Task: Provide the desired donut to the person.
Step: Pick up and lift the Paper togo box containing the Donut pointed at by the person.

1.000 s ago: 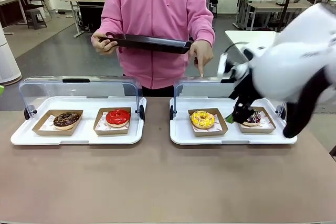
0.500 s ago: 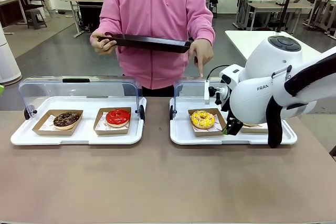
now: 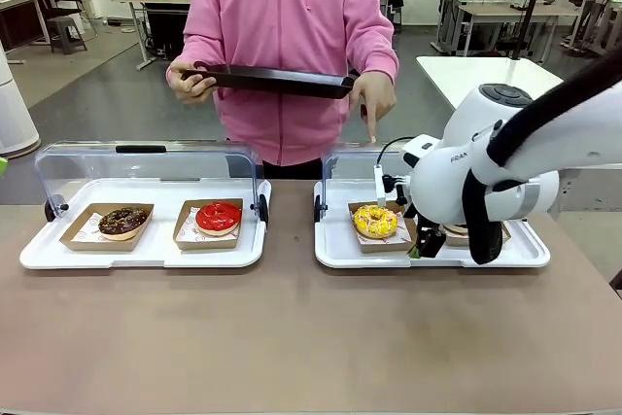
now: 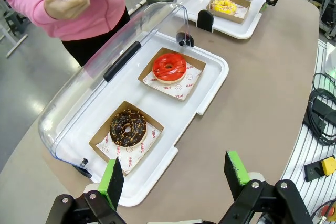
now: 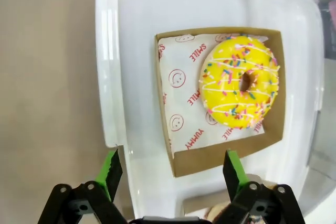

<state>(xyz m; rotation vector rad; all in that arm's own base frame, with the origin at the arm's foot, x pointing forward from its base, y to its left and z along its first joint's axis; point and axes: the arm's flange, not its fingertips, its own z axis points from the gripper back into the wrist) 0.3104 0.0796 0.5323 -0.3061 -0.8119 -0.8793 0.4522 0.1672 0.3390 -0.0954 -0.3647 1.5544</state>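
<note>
Yellow donut (image 5: 240, 82) flat in an open cardboard box (image 5: 220, 157) on the right-hand white tray (image 5: 131, 51), lying off to one side of the right claw's (image 5: 171, 174) midline. Right claw spread to the full, empty, hovering above the box's near wall rather than over the donut. Left claw (image 4: 175, 173) equally wide and empty, up beside the other tray, well apart from the work. Best, by the look of things: shift across to centre the ring between the pads, descend straight, then close gently on the donut's sides or the box walls, never on the icing. Low tray rim and bare tabletop (image 5: 47, 77) on the near side: free room for a lift-out. Neighbouring box (image 3: 453, 236) just beside, so little slack that way. Farther back, raised clear lid (image 3: 362, 157) close behind the box; lift well up before heading across. Beyond, person's hand (image 3: 372, 99) pointing down at the donut, dark tray (image 3: 277, 80) held roughly level for delivery.
</note>
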